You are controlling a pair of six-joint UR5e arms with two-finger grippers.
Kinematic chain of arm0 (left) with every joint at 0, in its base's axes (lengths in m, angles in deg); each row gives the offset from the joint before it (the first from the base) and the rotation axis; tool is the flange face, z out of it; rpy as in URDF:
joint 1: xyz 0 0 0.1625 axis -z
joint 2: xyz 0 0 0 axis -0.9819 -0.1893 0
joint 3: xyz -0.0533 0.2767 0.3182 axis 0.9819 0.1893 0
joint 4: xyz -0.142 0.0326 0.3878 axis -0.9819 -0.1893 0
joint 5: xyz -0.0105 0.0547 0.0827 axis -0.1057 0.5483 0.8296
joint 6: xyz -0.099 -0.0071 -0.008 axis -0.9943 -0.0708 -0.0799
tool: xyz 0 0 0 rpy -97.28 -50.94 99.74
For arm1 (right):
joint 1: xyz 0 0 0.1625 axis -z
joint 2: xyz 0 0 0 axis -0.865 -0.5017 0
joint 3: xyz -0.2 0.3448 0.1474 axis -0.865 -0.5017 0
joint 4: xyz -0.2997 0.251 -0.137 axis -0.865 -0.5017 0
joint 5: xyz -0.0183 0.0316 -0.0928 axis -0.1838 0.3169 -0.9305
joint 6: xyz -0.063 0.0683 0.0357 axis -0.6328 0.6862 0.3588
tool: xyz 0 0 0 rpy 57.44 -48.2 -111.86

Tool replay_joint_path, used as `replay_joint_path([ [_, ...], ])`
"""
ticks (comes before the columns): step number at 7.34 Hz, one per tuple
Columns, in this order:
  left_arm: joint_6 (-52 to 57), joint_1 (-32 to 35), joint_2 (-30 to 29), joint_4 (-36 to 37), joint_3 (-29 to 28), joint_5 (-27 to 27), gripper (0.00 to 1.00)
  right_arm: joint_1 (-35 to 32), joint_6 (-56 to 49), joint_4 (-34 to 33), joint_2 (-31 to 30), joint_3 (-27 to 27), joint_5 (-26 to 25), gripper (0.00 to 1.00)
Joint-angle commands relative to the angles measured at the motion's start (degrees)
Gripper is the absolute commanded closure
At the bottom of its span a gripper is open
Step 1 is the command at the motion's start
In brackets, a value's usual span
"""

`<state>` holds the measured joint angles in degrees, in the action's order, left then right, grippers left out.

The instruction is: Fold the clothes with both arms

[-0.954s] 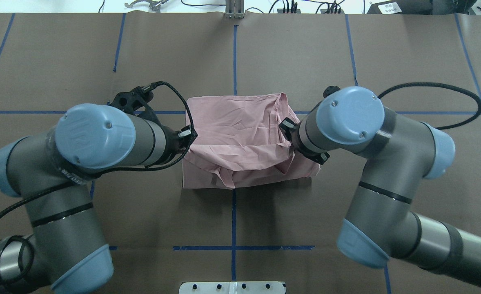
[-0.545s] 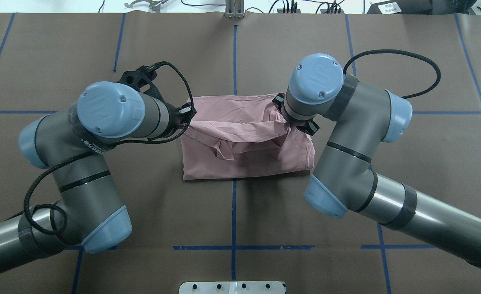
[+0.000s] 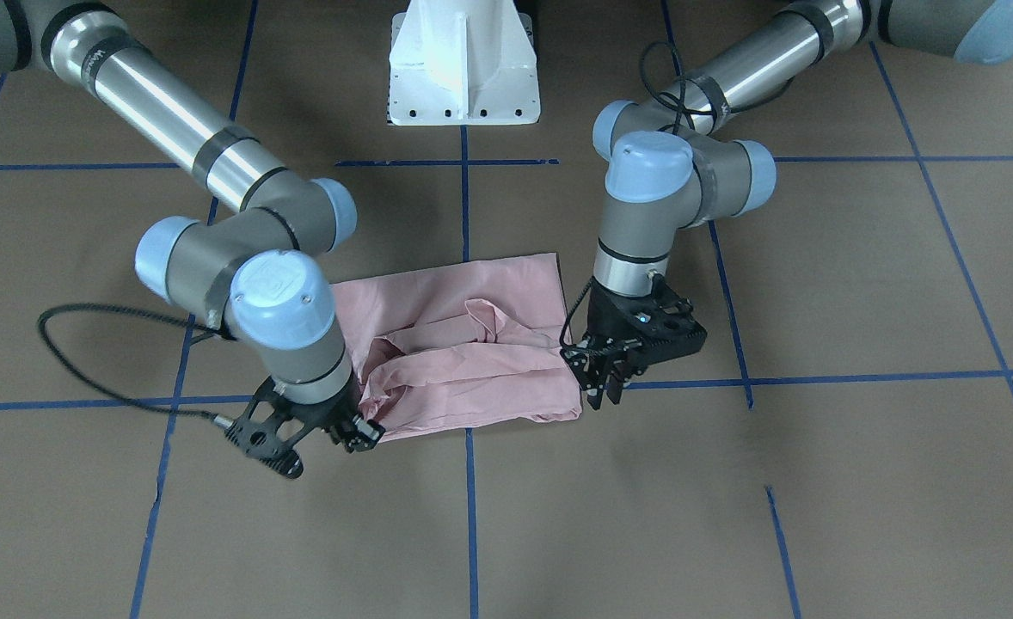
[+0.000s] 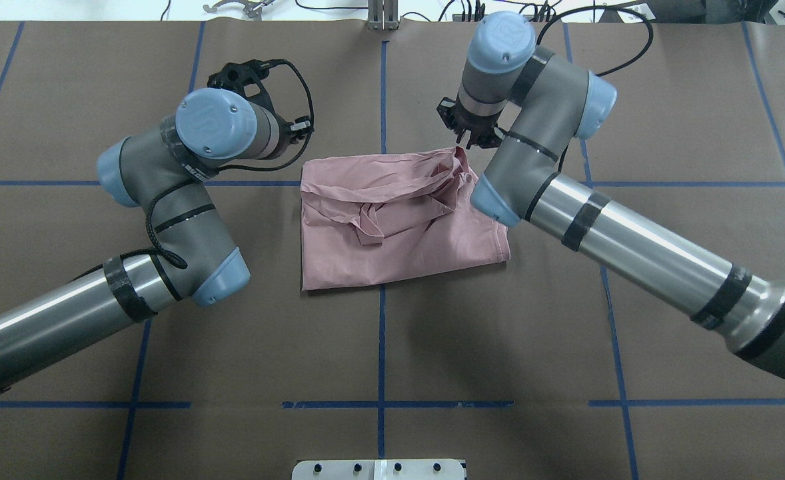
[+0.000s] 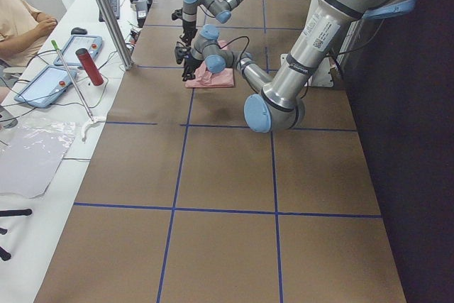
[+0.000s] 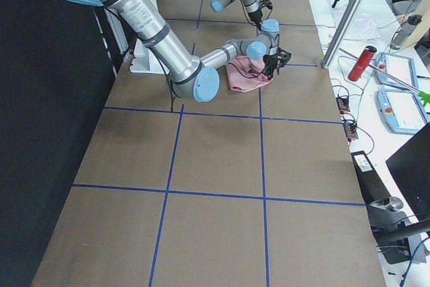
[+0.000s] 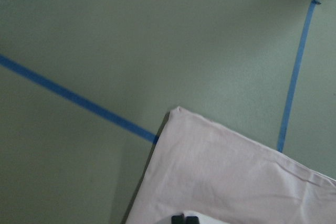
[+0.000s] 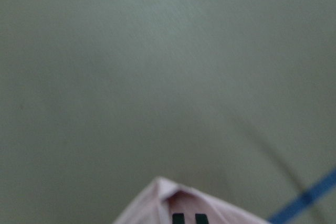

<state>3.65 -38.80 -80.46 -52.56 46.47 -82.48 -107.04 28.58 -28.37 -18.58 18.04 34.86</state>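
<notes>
The pale pink T-shirt (image 4: pixel 406 233) lies plain side up at the table's middle, its near part doubled over toward the far edge and crumpled along the fold (image 3: pixel 472 361). My left gripper (image 4: pixel 302 127) hangs low over the shirt's far left corner. In the left wrist view its tips (image 7: pixel 185 219) sit together with pink cloth (image 7: pixel 226 182) right at them. My right gripper (image 4: pixel 467 139) is at the far right corner. There the cloth (image 8: pixel 152 203) rises in a peak to its tips (image 8: pixel 189 217), which are opening to let it go. Both also show in the front view, with left and right (image 3: pixel 362 432) swapped.
Blue tape lines (image 4: pixel 382 347) grid the brown table cover. The white pedestal base (image 3: pixel 463 69) stands at the robot's edge. Beyond the far edge are a metal post (image 5: pixel 106 12), a red bottle (image 5: pixel 89 65), tablets and a seated person (image 5: pixel 21 19).
Both arms have swung away from the robot toward the far edge, carrying the shirt's lifted edge over. The raised cloth has sunk into a crumpled fold on the lower layer.
</notes>
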Motion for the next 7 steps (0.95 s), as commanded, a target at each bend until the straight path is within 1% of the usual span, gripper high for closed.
replay_joint_path([
  [1, 3.4, 2.0, 1.7, -4.4, -1.4, -0.2, 0.57, -6.3, -10.9, 1.7, 1.1, -4.3, 5.8, 0.0],
  [2, 6.9, 2.7, 1.9, -4.7, -0.8, -2.5, 0.57, -7.0, -12.2, 1.7, -1.7, -0.8, 7.7, 0.0],
  [3, 10.4, 6.2, 3.3, -4.5, 0.8, -9.7, 0.57, -8.5, -12.8, 1.4, -4.7, 2.7, 8.6, 0.0],
  [4, 17.1, 10.4, 7.9, -4.6, 5.1, -17.4, 0.57, -12.1, -18.0, 1.2, -9.0, 6.5, 12.1, 0.0],
  [5, 25.6, 15.1, 11.5, -4.2, 8.4, -24.3, 0.56, -16.8, -25.5, 1.1, -13.8, 8.8, 16.7, 0.0],
  [6, 31.5, 19.9, 15.9, -4.0, 11.1, -30.6, 0.54, -22.2, -34.4, 1.1, -18.7, 10.6, 20.2, 0.0],
  [7, 39.2, 24.1, 20.9, -3.8, 13.9, -34.3, 0.54, -27.6, -43.4, 1.0, -22.3, 11.2, 23.4, 0.0],
])
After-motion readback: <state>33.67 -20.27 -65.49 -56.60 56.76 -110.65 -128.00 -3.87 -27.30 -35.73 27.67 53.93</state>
